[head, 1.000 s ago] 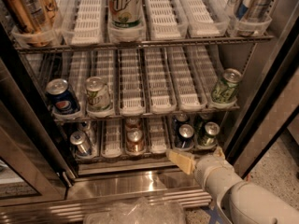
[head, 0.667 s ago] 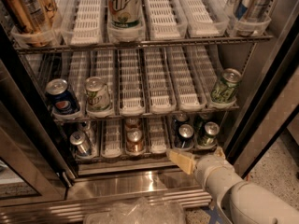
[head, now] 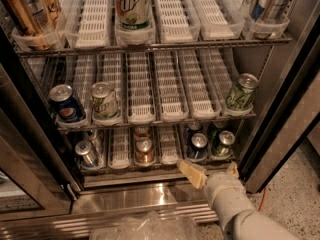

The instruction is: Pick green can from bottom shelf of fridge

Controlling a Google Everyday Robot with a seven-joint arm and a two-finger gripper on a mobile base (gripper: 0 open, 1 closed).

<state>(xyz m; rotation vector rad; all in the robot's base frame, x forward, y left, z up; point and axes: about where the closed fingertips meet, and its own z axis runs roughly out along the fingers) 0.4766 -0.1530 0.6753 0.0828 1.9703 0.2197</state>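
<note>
The fridge (head: 280,109) stands open in the camera view. On its shadowed bottom shelf (head: 119,151) the small dark green can (head: 222,143) stands upright in the rightmost lane. A dark blue can (head: 198,145) is just left of it. My gripper (head: 210,170) is at the shelf's front edge, just below and in front of these two cans. It is open and empty. One pale finger (head: 190,172) points toward the empty lane left of the blue can. The other fingertip (head: 232,169) sits below the green can. Nothing touches the can.
The bottom shelf also holds a copper can (head: 145,151) and a silver can (head: 86,154). The middle rack holds a Pepsi can (head: 65,104), a paler green-and-white can (head: 105,101) and a tilted green can (head: 240,91). A shiny steel sill (head: 135,196) and crumpled clear plastic (head: 145,227) lie below.
</note>
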